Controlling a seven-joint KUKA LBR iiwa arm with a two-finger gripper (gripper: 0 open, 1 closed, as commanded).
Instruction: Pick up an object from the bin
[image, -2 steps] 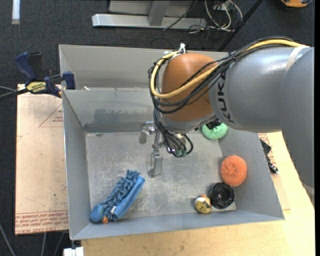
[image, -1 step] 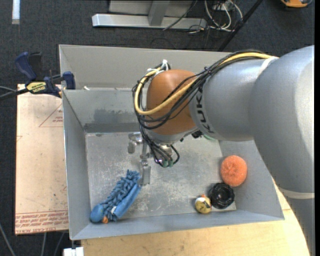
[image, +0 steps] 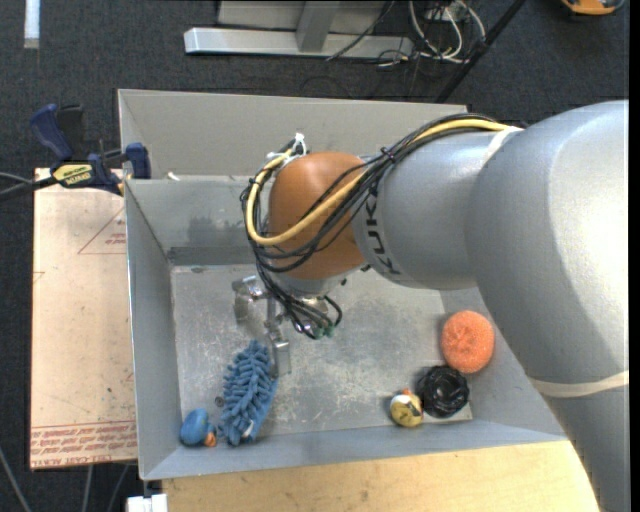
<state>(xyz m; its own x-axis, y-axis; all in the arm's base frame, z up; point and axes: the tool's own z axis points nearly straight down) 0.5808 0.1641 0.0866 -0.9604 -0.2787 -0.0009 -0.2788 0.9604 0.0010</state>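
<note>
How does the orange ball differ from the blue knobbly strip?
The orange ball is round and compact; the blue knobbly strip is long and narrow. The ball lies at the view's right, well away from the gripper; the strip lies at the left, its upper end right by the gripper. Both look soft and rest on the floor of the bin.

Underfoot: floor (image: 100, 50), dark carpet, speckled grey-black, beyond bin (image: 200, 130) and at far left. Beyond bin's far wall: pale grey metal bar (image: 290, 40) flat on carpet, grey post (image: 335, 12) rising from its middle, probably foot of some stand. Right of that, also beyond far wall: tangle of cables (image: 450, 30), white and black. Further right, beyond bin: orange-yellow object (image: 598, 5), cut by frame edge. Left of bin: thin black cable (image: 12, 182) lying over carpet. Light even, soft; no hard shadows on carpet.
</note>
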